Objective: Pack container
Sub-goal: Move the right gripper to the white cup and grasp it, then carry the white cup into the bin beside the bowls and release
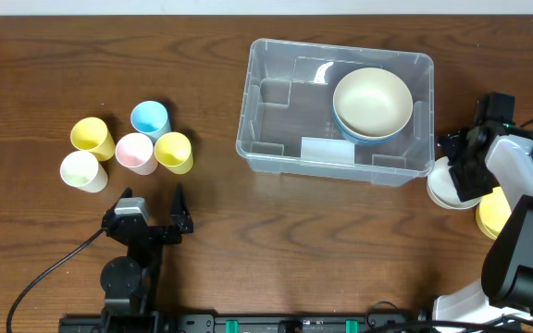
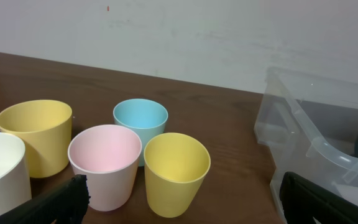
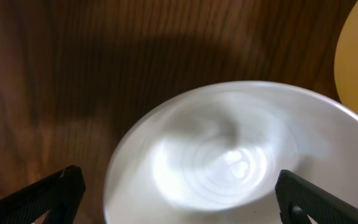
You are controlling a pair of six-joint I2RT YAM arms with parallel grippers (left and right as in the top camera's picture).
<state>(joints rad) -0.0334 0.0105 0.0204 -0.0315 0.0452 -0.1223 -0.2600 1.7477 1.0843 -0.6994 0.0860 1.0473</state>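
Container (image 1: 276,120): table centre-right, long axis left-right, mouth up. Label (image 1: 328,150) at its near side, text too small to read. Left gripper (image 1: 153,205): spread wide, empty. Right gripper (image 3: 178,177): spread wide over white bowl (image 3: 260,124), empty.

Overhead feed, as I see it from my station. The table (image 1: 276,231) is dark brown with streaked wood grain. The container (image 1: 340,48) is clear and colourless, and its label (image 1: 328,150) is whitish. Inside it I see a cream bowl (image 1: 372,102) and a pale blue bowl (image 1: 357,140). The cups are plain: left yellow cup (image 1: 92,137), sky-blue cup (image 1: 150,118), pink cup (image 1: 136,152), right yellow cup (image 1: 174,152) and white cup (image 1: 82,170). Right of the container I see a glossy white bowl (image 1: 440,185) and a yellow bowl (image 1: 490,215) — both without pattern.
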